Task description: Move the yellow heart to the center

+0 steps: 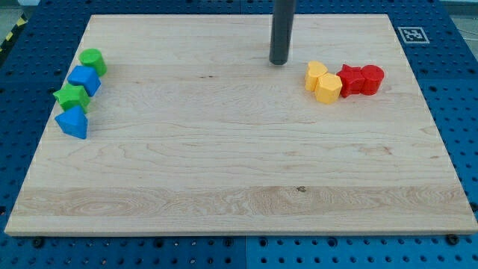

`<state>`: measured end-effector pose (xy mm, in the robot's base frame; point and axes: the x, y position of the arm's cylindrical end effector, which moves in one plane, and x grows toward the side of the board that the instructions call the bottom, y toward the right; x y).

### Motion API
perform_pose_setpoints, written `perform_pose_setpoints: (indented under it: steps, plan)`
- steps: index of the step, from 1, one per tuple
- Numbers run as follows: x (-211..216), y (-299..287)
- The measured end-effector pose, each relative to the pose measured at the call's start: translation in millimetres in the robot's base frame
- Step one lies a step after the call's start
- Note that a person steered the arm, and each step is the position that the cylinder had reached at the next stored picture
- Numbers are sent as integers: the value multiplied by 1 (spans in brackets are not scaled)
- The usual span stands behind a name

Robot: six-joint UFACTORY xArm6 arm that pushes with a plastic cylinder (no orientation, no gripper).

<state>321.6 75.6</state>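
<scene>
The yellow heart lies at the view's upper right on the wooden board. It touches a yellow hexagon block just below and to its right. My tip is a dark rod's end resting on the board, a short way to the left of the yellow heart and slightly above it, not touching it.
Two red blocks sit in a row right of the yellow ones. At the view's left edge stand a green cylinder, a blue block, a green star and a blue block.
</scene>
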Motion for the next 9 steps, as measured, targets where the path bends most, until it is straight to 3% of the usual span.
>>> perform_pose_setpoints:
  steps: [9]
  plan:
    - [0,71]
